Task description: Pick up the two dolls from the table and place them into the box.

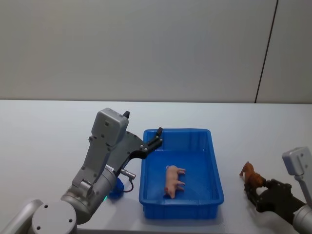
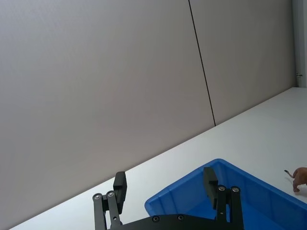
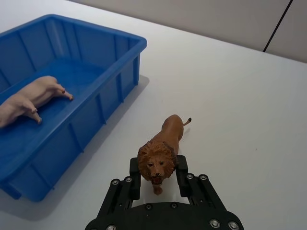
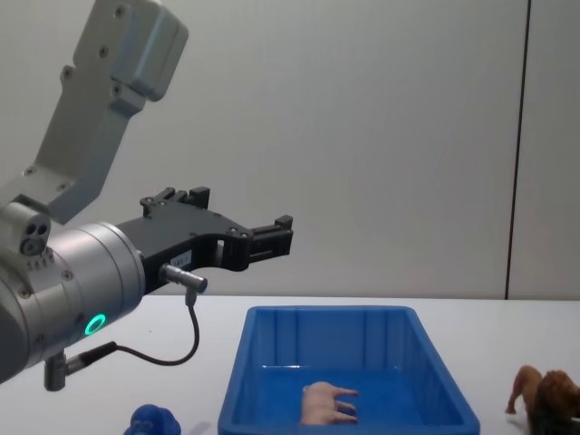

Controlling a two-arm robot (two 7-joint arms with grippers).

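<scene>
Pig [image 1: 174, 180] is lying on its side on the floor of the blue box [image 1: 178, 131], toward the near end. Over on the right, well apart from the box, the lion [image 3: 165, 148] has its feet on the white tabletop [image 1: 48, 136], and the right end effector [image 3: 158, 168] is clamped on its maned head, one finger against each side. The left end effector [image 2: 164, 184] hangs in the air over the box's far left corner, fingers spread wide with nothing between them. A lumpy blue figure [image 4: 154, 421] sits on the tabletop just left of the box's near corner, partly hidden by the left arm.
</scene>
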